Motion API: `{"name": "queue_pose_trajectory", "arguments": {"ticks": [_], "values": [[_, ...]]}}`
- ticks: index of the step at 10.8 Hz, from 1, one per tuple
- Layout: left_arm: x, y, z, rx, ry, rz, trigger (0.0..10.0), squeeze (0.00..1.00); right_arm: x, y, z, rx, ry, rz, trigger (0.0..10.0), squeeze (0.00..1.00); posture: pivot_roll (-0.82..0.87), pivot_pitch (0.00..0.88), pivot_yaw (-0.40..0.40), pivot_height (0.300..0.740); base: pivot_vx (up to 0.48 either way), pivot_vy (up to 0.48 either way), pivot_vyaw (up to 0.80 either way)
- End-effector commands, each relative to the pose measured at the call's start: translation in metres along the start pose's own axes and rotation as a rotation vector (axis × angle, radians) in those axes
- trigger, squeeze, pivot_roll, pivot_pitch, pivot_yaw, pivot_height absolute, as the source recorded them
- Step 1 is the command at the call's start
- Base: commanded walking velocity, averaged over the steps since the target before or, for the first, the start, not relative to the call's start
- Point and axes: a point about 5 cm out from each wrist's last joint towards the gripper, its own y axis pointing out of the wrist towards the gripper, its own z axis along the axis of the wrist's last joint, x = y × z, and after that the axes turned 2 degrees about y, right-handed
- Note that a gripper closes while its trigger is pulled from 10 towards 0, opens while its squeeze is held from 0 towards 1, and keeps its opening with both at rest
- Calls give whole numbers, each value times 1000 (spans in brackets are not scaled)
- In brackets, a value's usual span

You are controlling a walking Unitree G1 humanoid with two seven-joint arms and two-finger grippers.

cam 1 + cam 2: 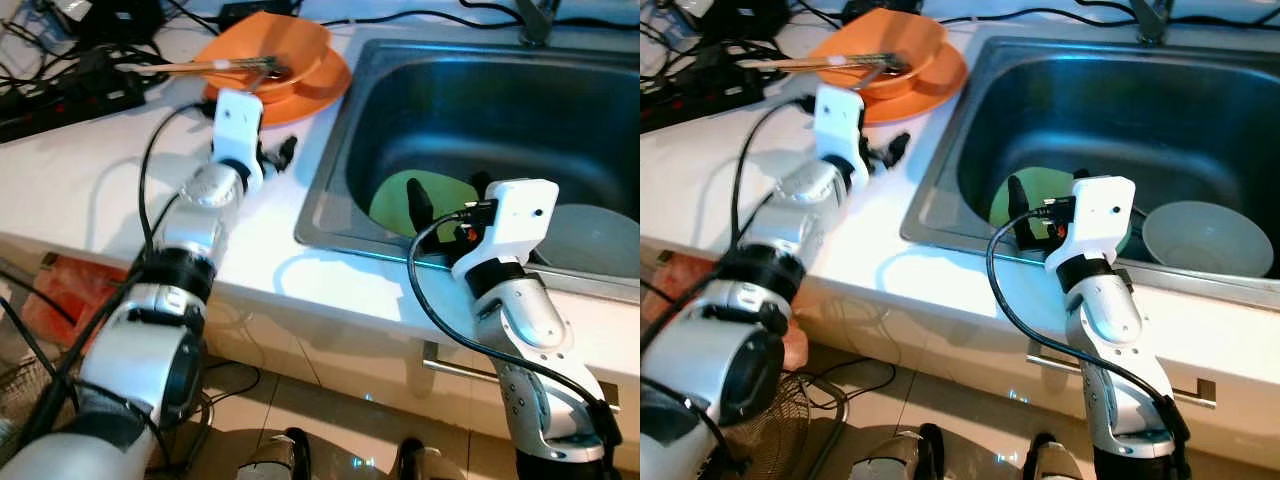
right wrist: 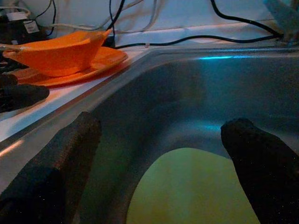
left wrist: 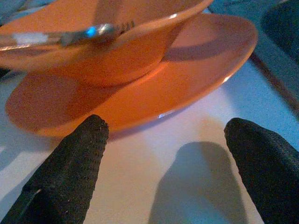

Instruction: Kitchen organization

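An orange bowl [image 1: 265,50] stands on an orange plate [image 1: 325,82] on the white counter, left of the steel sink [image 1: 480,90]. Chopsticks [image 1: 200,67] and a metal utensil [image 3: 70,36] rest across the bowl. My left gripper [image 3: 163,128] is open and low over the counter, just short of the plate's near rim. A green plate [image 1: 395,205] lies in the sink's front left, and a pale bowl [image 1: 1205,238] sits to its right. My right gripper [image 1: 448,195] hangs open over the sink's front edge, above the green plate [image 2: 196,186].
A power strip and tangled black cables [image 1: 70,100] lie on the counter at the back left. The faucet base [image 1: 535,20] stands behind the sink. Below the counter are a cabinet handle [image 1: 460,370], a red bag [image 1: 70,290] and a wire fan [image 1: 790,420].
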Motion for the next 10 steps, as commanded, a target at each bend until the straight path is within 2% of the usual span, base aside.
{"name": "queue_pose_trajectory", "arguments": {"ticks": [1, 2, 4, 10], "values": [[-5, 0, 1, -5, 14, 11, 10000, 0, 8, -7, -25, -140, 8, -55, 10000, 0, -22, 289, 156, 740, 0, 0, 0], [-5, 3, 8, 17, 26, 9, 10000, 0, 10, -9, -25, -146, 8, -70, 10000, 0, -27, 293, 160, 740, 0, 0, 0], [-3, 5, 6, 0, 23, -2, 10000, 0, 11, -12, -25, -154, 7, -81, 10000, 0, -43, 297, 164, 740, 0, 0, 0], [-15, 6, 6, -44, 11, 18, 10000, 0, 13, -27, -25, -182, 2, -108, 10000, 0, -101, 316, 158, 740, 0, 0, 0]]}}
